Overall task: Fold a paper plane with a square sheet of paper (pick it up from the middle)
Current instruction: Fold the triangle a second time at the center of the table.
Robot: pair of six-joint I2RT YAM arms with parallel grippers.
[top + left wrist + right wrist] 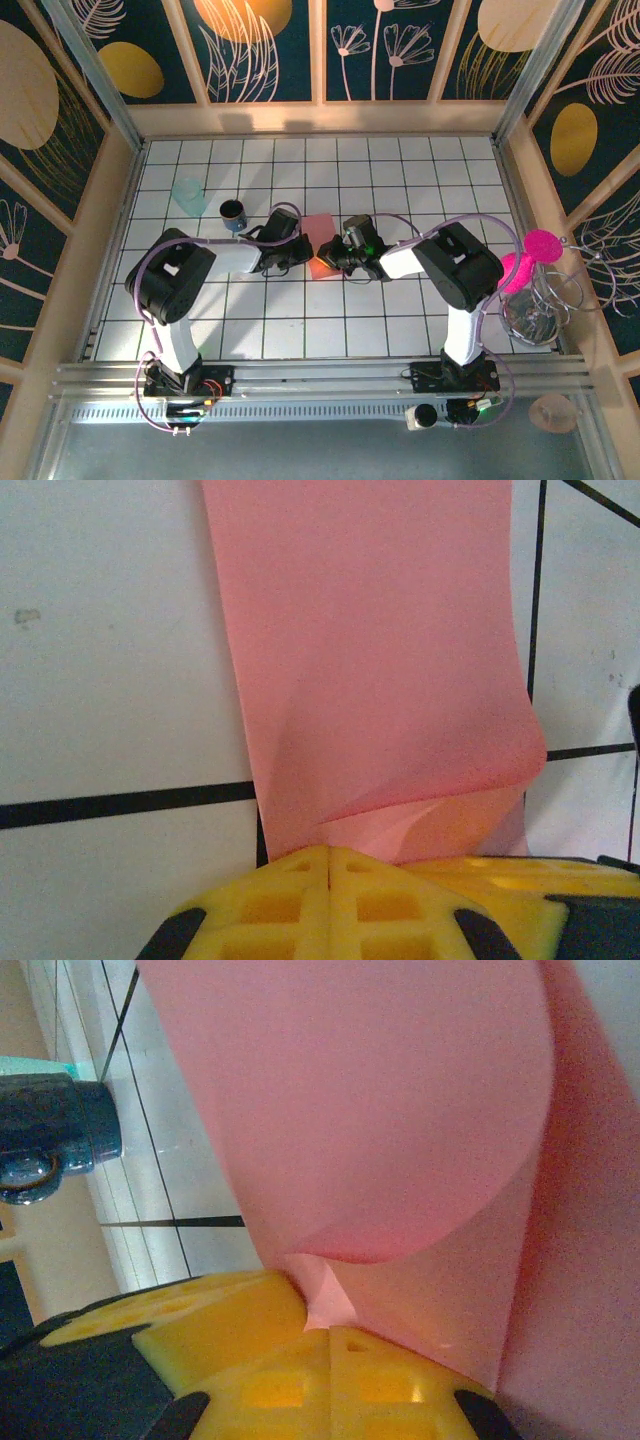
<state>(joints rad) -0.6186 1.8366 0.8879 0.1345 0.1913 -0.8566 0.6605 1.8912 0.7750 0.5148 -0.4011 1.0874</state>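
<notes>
The square sheet of paper is salmon pink and sits at the middle of the tiled table, pinched between both grippers. My left gripper comes in from the left and is shut on the sheet's near edge. In the left wrist view the sheet stretches away from the closed yellow fingertips and curls over at the right. My right gripper meets it from the right, also shut on the paper. In the right wrist view the sheet bulges up in a rounded fold above the closed fingertips.
A dark blue mug stands just left of the paper, also in the right wrist view. A translucent teal cup is farther left. A magenta disc rests on a wire rack at the right edge.
</notes>
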